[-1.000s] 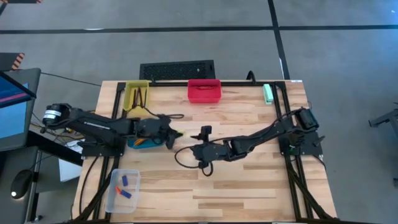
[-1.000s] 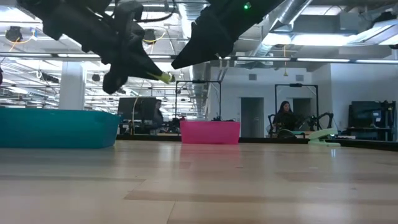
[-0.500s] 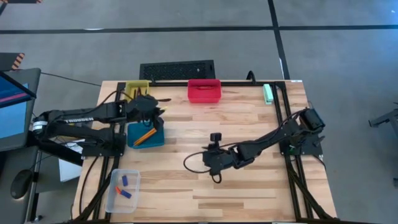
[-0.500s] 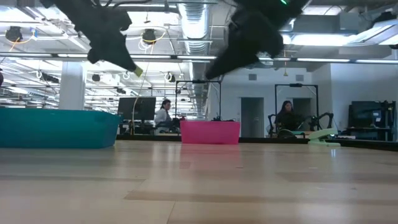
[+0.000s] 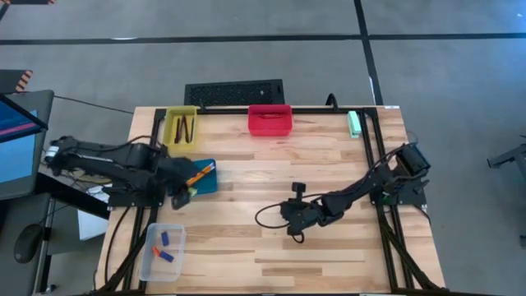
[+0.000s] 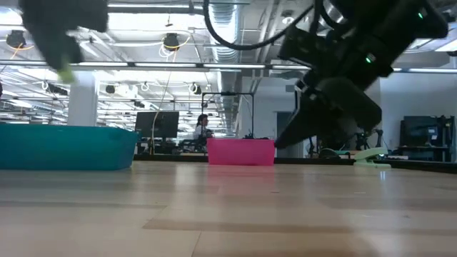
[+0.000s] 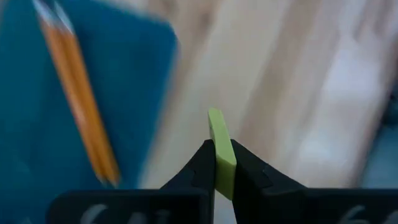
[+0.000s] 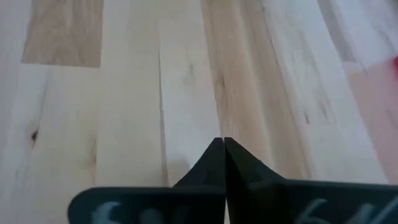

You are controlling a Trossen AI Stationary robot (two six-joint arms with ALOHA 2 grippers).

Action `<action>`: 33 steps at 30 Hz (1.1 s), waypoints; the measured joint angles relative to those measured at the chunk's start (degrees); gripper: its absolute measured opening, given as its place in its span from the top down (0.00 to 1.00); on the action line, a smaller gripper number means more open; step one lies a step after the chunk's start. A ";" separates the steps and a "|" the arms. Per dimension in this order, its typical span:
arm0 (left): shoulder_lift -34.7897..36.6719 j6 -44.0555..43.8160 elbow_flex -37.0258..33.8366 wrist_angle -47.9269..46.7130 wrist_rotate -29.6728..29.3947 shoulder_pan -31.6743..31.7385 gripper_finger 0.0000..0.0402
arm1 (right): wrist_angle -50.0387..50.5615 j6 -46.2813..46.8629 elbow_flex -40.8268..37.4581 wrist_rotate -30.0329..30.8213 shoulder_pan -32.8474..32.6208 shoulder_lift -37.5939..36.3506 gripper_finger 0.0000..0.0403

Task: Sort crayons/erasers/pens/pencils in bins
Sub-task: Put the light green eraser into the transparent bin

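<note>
The wooden surface (image 5: 329, 164) carries four bins: yellow (image 5: 182, 127) and red (image 5: 270, 119) along the far edge, teal (image 5: 202, 178) at the left, clear (image 5: 163, 251) at the near left corner. A green block (image 5: 354, 123) lies far right.

keyboard (image 5: 234, 92) behind table | green block (image 5: 354, 124) far right corner | monitor (image 5: 15, 148) left

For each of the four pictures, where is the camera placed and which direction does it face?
High view: above, facing straight down on the table, both arms.
Low view: at tabletop height, facing the room; arms overhead.
Left wrist view: on the left arm; left tool shut on a yellow-green eraser beside the teal bin.
Right wrist view: on the right arm; right tool shut, empty, over bare wood.
Shared: high and low views both show the red bin.
</note>
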State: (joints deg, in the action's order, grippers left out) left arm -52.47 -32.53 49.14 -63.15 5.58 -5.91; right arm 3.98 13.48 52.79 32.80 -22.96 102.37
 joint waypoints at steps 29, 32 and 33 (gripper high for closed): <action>-1.61 -63.50 -18.62 28.58 16.41 -44.21 0.98 | -22.60 -2.97 -11.36 -5.77 0.61 0.02 0.99; -3.62 -64.13 -19.56 30.73 14.96 -45.44 0.98 | -22.59 -2.97 -11.36 -5.77 0.61 0.02 0.99; -4.36 -64.14 -19.65 30.88 14.73 -45.57 0.98 | -22.59 -2.97 -11.36 -5.77 0.61 0.02 0.99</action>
State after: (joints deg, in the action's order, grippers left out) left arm -56.83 -96.66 29.50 -32.27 20.32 -51.48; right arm -18.61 10.50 41.43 27.03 -22.35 102.39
